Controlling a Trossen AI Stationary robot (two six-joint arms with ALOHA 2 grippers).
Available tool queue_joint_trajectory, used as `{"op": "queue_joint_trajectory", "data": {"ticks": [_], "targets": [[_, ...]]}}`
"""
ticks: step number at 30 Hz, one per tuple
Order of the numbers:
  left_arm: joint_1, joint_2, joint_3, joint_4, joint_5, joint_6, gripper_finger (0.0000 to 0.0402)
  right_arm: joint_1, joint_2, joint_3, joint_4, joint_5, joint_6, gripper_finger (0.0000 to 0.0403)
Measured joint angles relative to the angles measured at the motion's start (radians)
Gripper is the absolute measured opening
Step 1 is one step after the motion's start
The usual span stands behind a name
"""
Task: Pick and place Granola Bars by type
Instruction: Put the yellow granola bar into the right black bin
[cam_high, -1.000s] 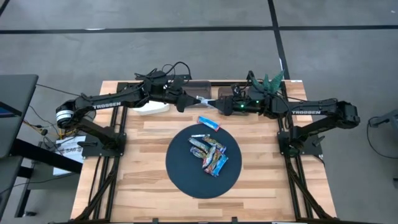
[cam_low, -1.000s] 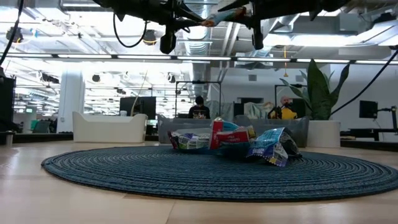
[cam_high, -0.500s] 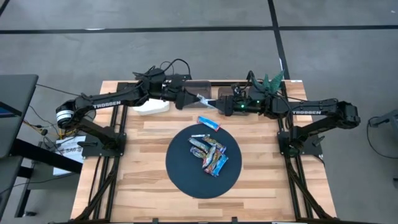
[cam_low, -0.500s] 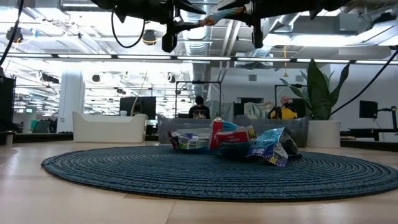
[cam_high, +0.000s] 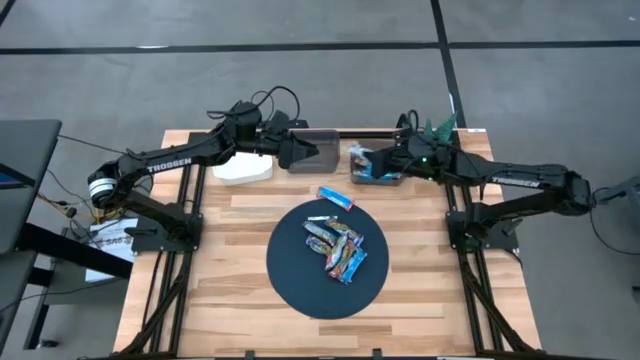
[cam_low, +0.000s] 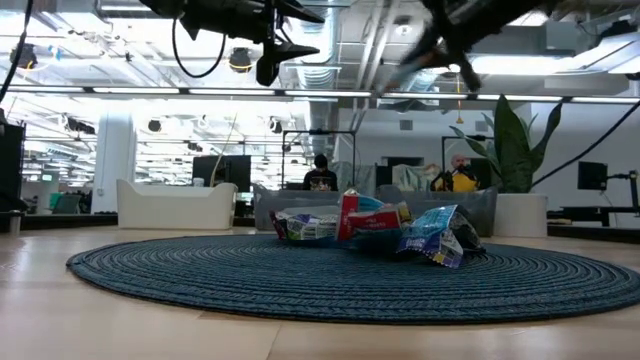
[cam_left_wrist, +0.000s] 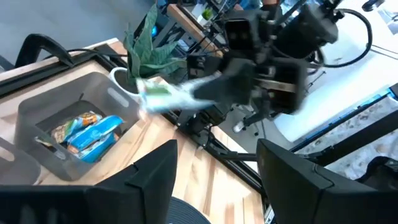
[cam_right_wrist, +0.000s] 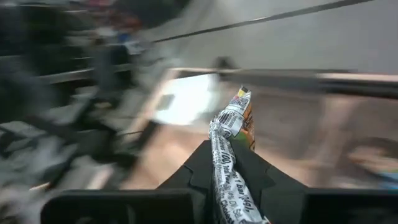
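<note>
Wooden boards make up the table (cam_high: 250, 215), with a round dark mat (cam_high: 326, 258) in the middle. At the back, the right gripper (cam_high: 360, 158) is pinched shut on one granola bar (cam_right_wrist: 231, 140). Only the right wrist view shows this bar well: it sticks out long and thin, straight ahead past the fingers. The left gripper (cam_high: 305, 152) is near it, over a dark bin (cam_high: 320, 150), with its fingers spread wide and holding nothing. The left wrist view looks inside a grey bin (cam_left_wrist: 37, 112), where blue bars (cam_left_wrist: 93, 134) lie. From above, a pile of bars (cam_high: 337, 248) sits on the mat, and one blue and red bar (cam_high: 335, 198) lies slanted on the wood just beside it.
</note>
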Motion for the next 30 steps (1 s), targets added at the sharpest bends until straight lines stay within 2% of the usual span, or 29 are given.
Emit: {"op": "queue_joint_trajectory", "data": {"ticks": [5,8,12,16,24,30], "targets": [[-0.005,0.0,0.0,-0.002,0.0,-0.003,0.0212,-0.044,-0.05,0.0,-0.218,0.118,0.002,0.003],[-0.005,0.0,0.0,-0.005,0.002,-0.005,0.0212,-0.066,-0.059,0.0,-0.266,0.144,0.003,0.0048],[-0.008,0.0,0.0,-0.005,0.01,-0.013,0.0212,-0.105,-0.06,0.0,-0.286,0.135,0.003,0.0062],[-0.009,0.0,0.0,-0.005,0.013,-0.014,0.0212,-0.147,-0.06,0.0,-0.298,0.063,-0.019,0.0082],[-0.009,0.0,0.0,-0.005,0.016,-0.024,0.0204,-0.155,-0.06,0.0,-0.261,0.033,-0.024,0.0163],[-0.009,0.0,0.0,-0.005,0.016,-0.024,0.0197,-0.135,-0.06,0.0,-0.208,0.014,-0.034,0.0198]]}}
